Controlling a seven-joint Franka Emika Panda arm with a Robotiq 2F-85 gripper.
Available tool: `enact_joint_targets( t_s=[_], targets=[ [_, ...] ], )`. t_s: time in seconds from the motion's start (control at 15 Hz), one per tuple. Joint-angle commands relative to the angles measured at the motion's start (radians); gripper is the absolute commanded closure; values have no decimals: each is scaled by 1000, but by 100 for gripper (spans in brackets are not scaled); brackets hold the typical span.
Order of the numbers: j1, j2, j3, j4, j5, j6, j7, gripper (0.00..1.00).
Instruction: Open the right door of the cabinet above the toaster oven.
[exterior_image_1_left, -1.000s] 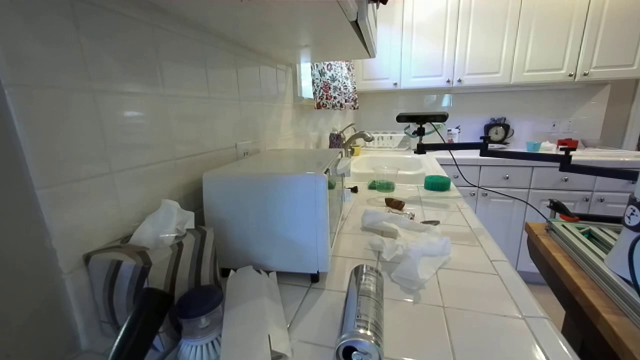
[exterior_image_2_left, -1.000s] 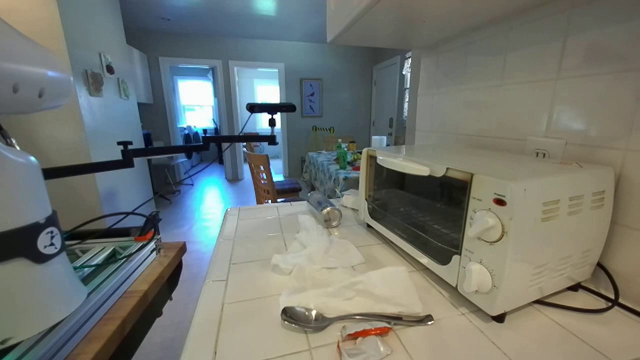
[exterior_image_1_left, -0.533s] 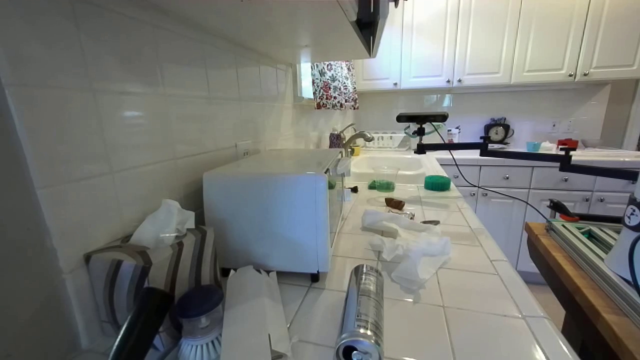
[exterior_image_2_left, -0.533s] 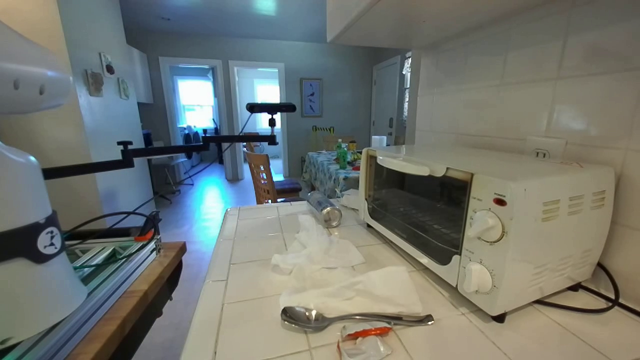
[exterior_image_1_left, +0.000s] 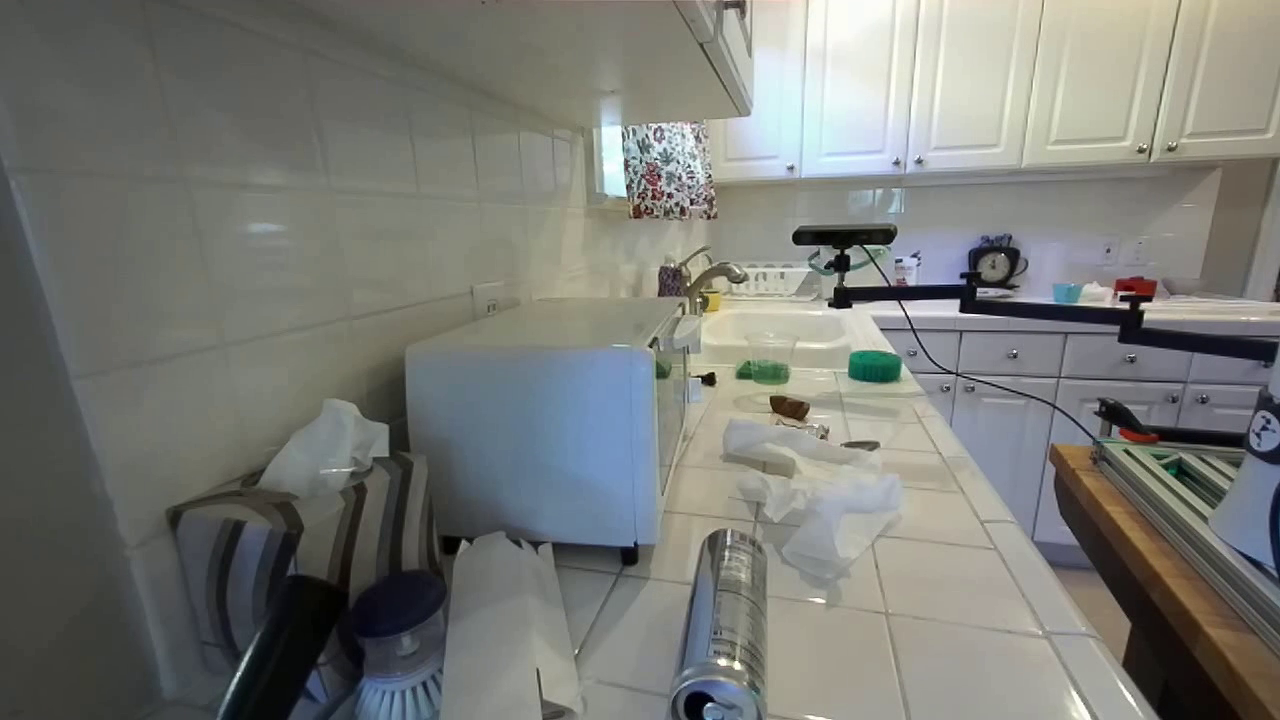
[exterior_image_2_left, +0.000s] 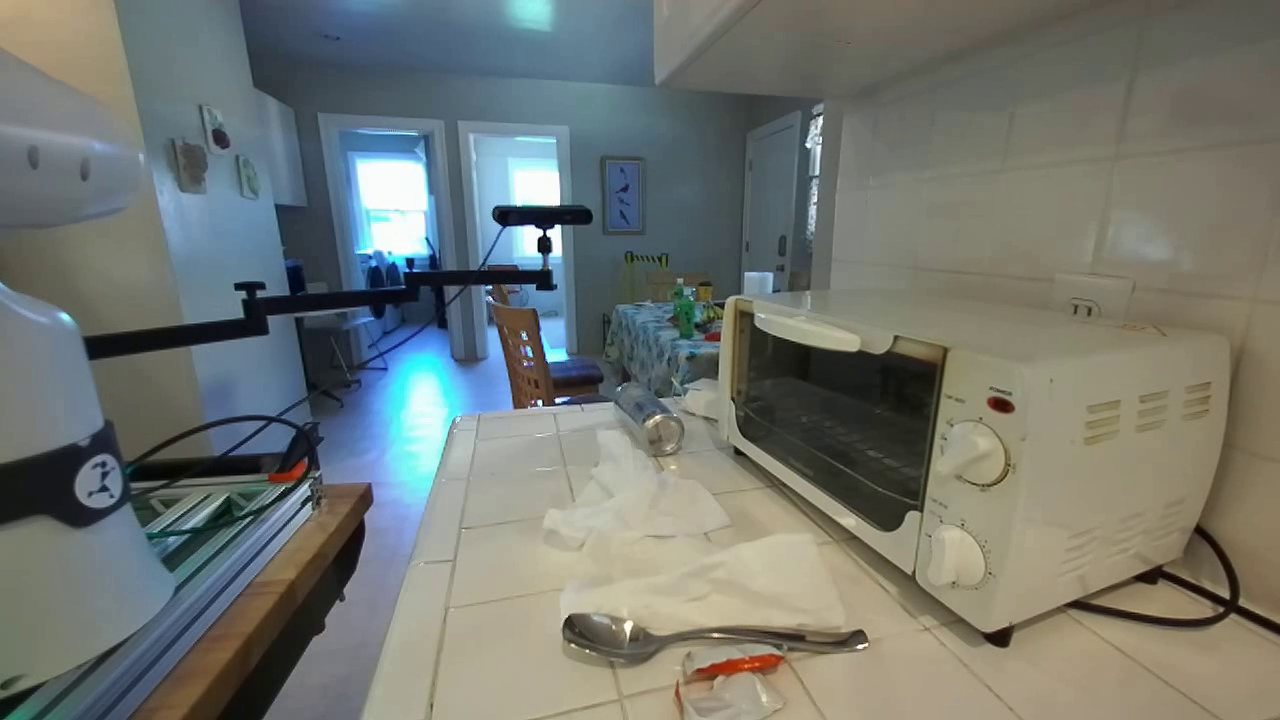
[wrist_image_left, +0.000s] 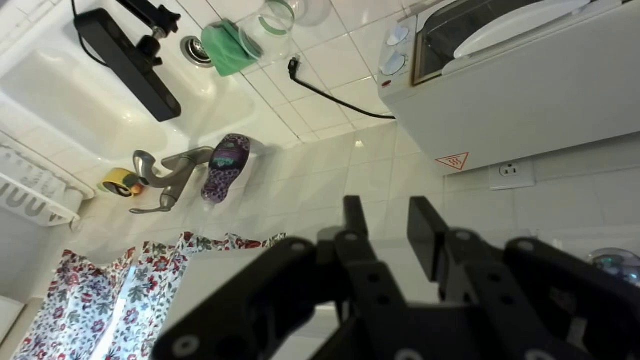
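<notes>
Flat and white, the right door (exterior_image_1_left: 737, 62) lies close against the cabinet (exterior_image_1_left: 600, 60), with only a thin dark seam showing. In an exterior view a small dark piece at its top is cropped too tightly to name. Below the cabinet, the white toaster oven (exterior_image_2_left: 1100, 470) stands on the counter in both exterior views. My gripper (wrist_image_left: 385, 200) appears only in the wrist view, beside the pale cabinet (wrist_image_left: 215, 280); its black fingers are apart, and wall tile shows through the gap. Whether a finger touches the door is hidden.
A black camera (exterior_image_1_left: 845, 235) on a jointed bar reaches across from the robot's bench (exterior_image_2_left: 320, 530). On the tiled counter lie a can (exterior_image_1_left: 727, 620), crumpled paper (exterior_image_2_left: 640, 490) and a spoon (exterior_image_2_left: 620, 638). The sink (wrist_image_left: 100, 110) is beside the toaster oven.
The right door stood slightly ajar one second ago and wider half a second ago, with a dark gap behind it. Now it has swung back near the cabinet front.
</notes>
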Motion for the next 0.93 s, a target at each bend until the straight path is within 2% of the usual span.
enact_joint_targets(
  t_s=[0.0,0.07,0.13,0.27,0.47,0.6,0.87],
  targets=[
    [15,-7,-3,-21,13,26,-21,60],
    [19,0,-2,-25,17,45,-14,61],
    [12,15,6,-28,1,72,-5,53],
    [7,48,6,-34,-2,138,1,57],
    [-15,105,11,-30,-13,248,13,56],
    [-33,139,16,-22,-18,309,20,62],
    [-56,178,23,-16,-13,385,27,63]
  ],
)
